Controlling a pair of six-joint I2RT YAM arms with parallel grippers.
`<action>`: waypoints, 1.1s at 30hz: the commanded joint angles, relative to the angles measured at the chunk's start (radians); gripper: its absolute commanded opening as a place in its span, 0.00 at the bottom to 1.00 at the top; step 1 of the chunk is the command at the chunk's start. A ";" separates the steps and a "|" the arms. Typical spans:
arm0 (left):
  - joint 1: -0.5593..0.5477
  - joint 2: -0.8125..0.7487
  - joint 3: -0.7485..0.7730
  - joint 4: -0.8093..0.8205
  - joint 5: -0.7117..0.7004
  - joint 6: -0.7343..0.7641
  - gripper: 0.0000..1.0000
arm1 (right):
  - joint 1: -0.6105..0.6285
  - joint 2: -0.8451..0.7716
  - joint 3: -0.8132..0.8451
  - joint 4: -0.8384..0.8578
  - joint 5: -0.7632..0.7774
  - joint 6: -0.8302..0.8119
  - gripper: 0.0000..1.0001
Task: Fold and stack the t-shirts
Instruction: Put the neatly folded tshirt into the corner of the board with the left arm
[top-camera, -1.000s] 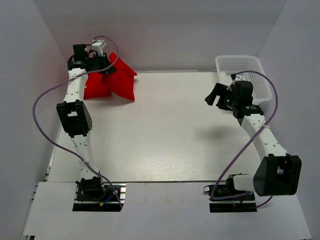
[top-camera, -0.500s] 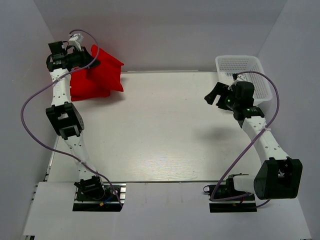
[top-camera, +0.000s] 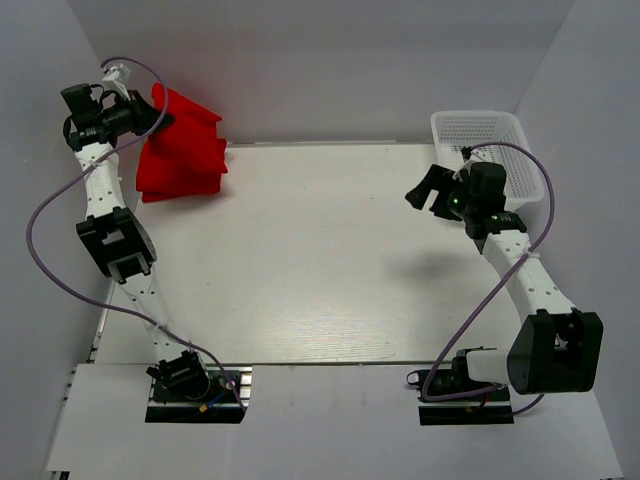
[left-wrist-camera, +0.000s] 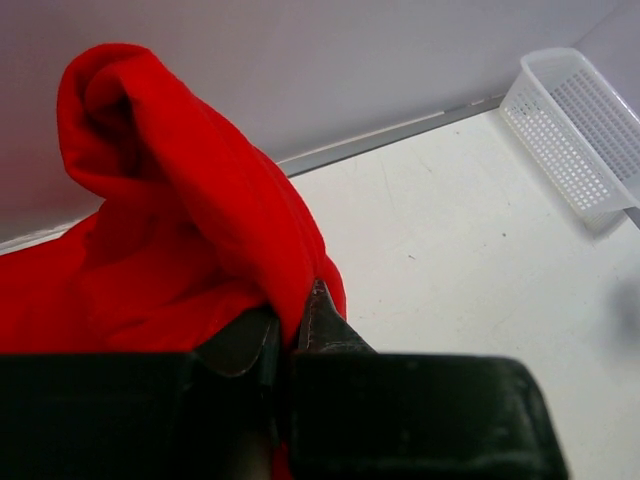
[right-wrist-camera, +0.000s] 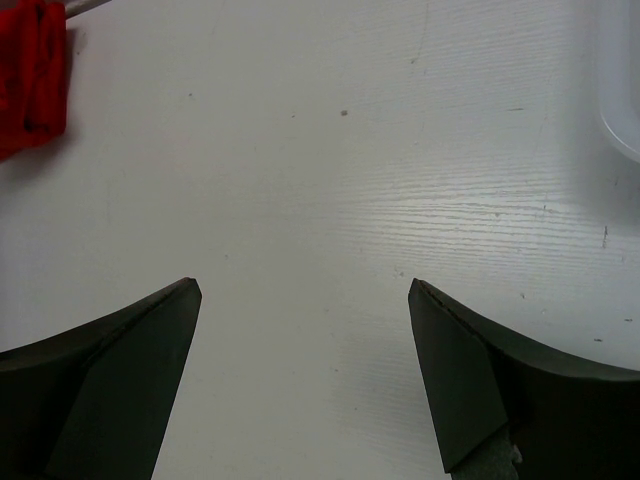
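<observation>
Since a second ago the left arm has swung further out toward the far-left corner, dragging the folded red cotton t-shirt (top-camera: 185, 150) with it; the right arm has barely stirred. The left claw (left-wrist-camera: 295, 318) is clenched on a fold of that shirt. The cloth hangs bunched below it, with its lower part at the far-left edge of the white tabletop (top-camera: 320, 270). The right claw (top-camera: 425, 190) is spread wide with nothing in it, hovering above the tabletop near the white plastic mesh basket (top-camera: 478, 116).

Folding looks done: the shirt seems to be in the stacking stage, before it is let go. Next the cloth probably needs laying down in the far-left corner.
</observation>
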 joint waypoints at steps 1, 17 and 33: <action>0.024 -0.012 0.014 0.054 0.056 -0.001 0.00 | 0.006 0.020 0.050 0.033 -0.029 0.012 0.90; 0.044 0.079 0.025 -0.149 -0.393 0.221 0.00 | 0.008 0.133 0.157 -0.016 -0.068 0.018 0.90; 0.022 0.134 0.046 -0.106 -0.774 0.206 0.65 | 0.029 0.237 0.243 -0.031 -0.087 0.009 0.90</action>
